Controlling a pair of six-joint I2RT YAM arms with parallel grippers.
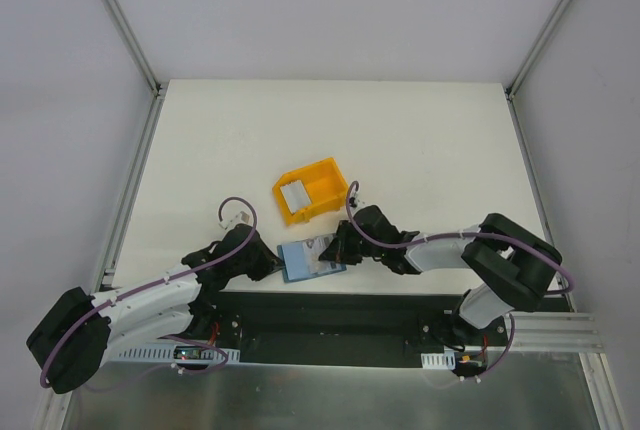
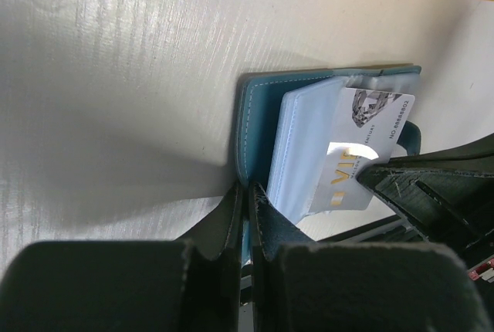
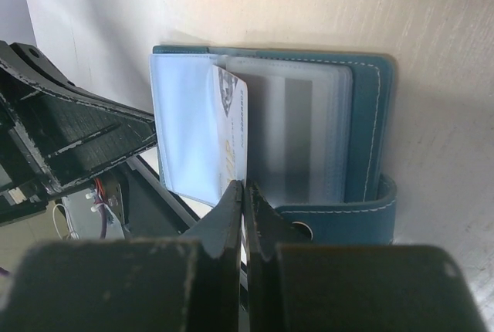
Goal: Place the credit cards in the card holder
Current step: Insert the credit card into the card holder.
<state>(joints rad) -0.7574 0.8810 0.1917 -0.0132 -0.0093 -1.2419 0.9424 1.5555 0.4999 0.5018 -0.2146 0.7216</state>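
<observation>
The card holder (image 1: 300,262), a teal-blue wallet, lies open near the table's front edge. My left gripper (image 2: 248,189) is shut on the edge of its teal cover (image 2: 258,116). A pale credit card (image 2: 363,154) with gold lettering sits partly inside the light-blue pockets. My right gripper (image 3: 244,187) is shut on that card's (image 3: 230,131) near edge, between the clear sleeves of the card holder (image 3: 367,116). In the top view the two grippers flank the wallet, left (image 1: 272,265) and right (image 1: 338,245). Another pale card (image 1: 293,195) lies in the yellow bin.
The yellow plastic bin (image 1: 312,188) stands just behind the wallet, at mid-table. A black strip (image 1: 330,315) with the arm bases runs along the front edge. Grey walls and metal rails (image 1: 130,200) enclose the white table.
</observation>
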